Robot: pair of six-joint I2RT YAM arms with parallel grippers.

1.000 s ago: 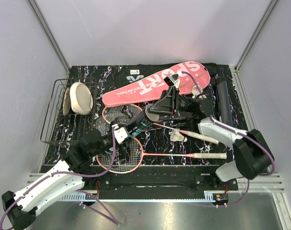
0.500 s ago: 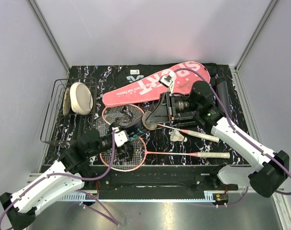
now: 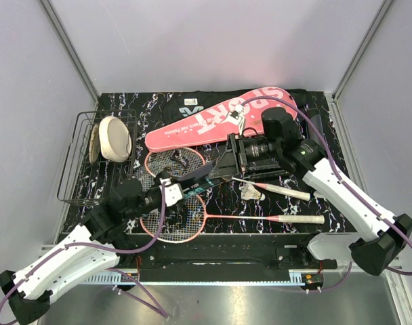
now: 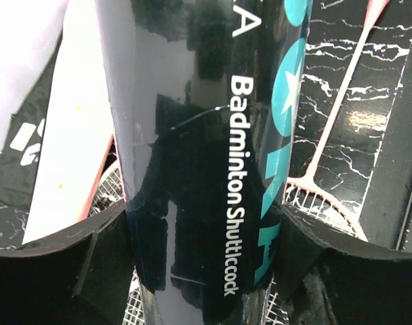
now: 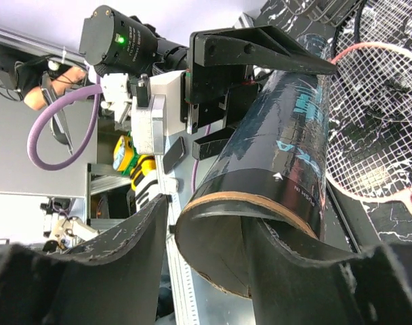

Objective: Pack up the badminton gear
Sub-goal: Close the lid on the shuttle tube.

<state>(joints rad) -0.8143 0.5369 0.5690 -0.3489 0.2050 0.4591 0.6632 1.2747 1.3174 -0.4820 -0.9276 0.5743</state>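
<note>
Surface [image 3: 328, 135]: black with white marbling; carries everything listed below.
Black bag [image 3: 182, 107]: lies flat along the far edge with white printing on it, mostly covered by the case.
Pink case [image 3: 206, 123]: racket-shaped, with "SPORT" in large white letters. It rests on the bag, wide end to my right.
Wire basket [image 3: 74, 169]: black, at the surface's left edge.
Far racket [image 3: 167, 161]: pink frame, white strings. Its shaft runs right, under the tube, to a white handle.
Near racket [image 3: 175, 227]: same make, with its head touching or overlapping the far one. Its white handle lies near the front right.
Dark tube [image 3: 204, 177]: the item in hand. It is glossy near-black with teal graphics and I read "Badminton Shuttlecock" in white. It has a brown cardboard rim at an open end, and is held slanted above the racket heads, mid-surface.
Cream disc [image 3: 115, 137]: round, propped inside the basket.
Left claw [image 4: 199, 223]: clamped on the tube, with fingers [image 4: 91, 264] pressed to both sides.
Right claw [image 5: 209, 227]: jaws apart at the tube's open end. I see a gap beside one finger; the other crosses the mouth, and I cannot tell whether it touches.
Shuttlecock [image 3: 251, 192]: white feathers, on the surface just beside the far racket's handle.
</note>
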